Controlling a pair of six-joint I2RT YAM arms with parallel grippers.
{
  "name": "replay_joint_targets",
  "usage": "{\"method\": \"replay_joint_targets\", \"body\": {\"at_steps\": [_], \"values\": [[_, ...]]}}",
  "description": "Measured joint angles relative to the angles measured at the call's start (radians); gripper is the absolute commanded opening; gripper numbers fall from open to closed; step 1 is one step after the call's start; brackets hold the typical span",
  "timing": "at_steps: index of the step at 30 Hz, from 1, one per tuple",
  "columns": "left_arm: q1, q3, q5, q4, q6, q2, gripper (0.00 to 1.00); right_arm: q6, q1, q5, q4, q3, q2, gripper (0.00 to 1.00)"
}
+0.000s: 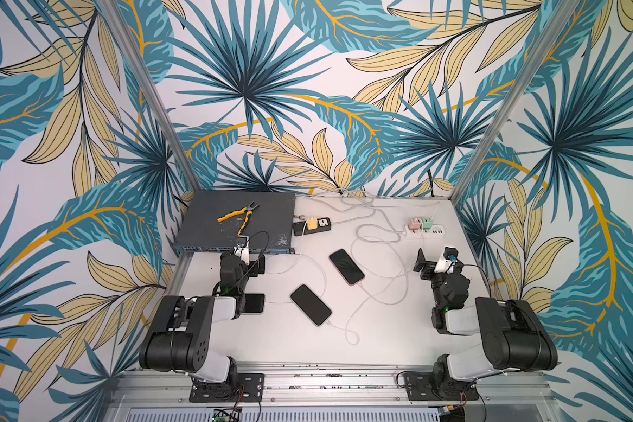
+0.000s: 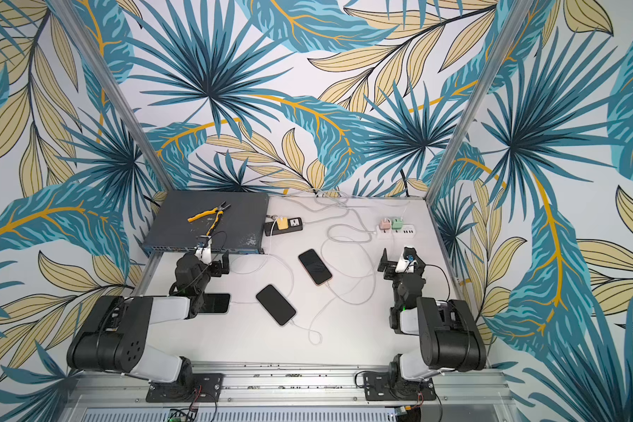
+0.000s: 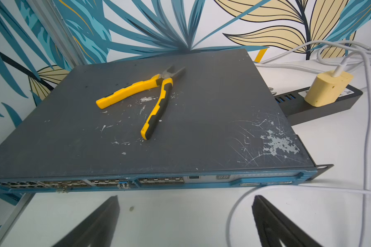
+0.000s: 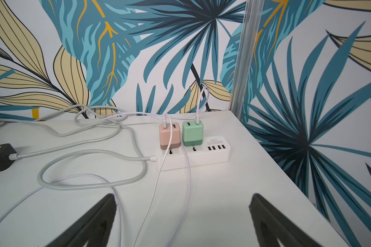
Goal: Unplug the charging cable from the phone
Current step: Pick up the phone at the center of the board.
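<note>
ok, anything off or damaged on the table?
Yellow pliers lie open on top of the dark network switch, a stray tool here. The switch's lid paint is scratched and chipped near one front corner. Nothing spilled.

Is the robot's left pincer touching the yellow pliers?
Apart. The left wrist view shows the left pincer open over the white table, while the yellow pliers lie farther off on top of the grey box.
</note>
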Motion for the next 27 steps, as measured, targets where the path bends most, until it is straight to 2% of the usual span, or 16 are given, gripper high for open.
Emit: {"method": "replay_joint_targets", "body": {"at_steps": [27], "values": [[0.000,0.000,0.000,0.000,0.000,0.000,1.00,-0.008,0.000,-0.025,0.000,0.002,0.000,1.00]]}}
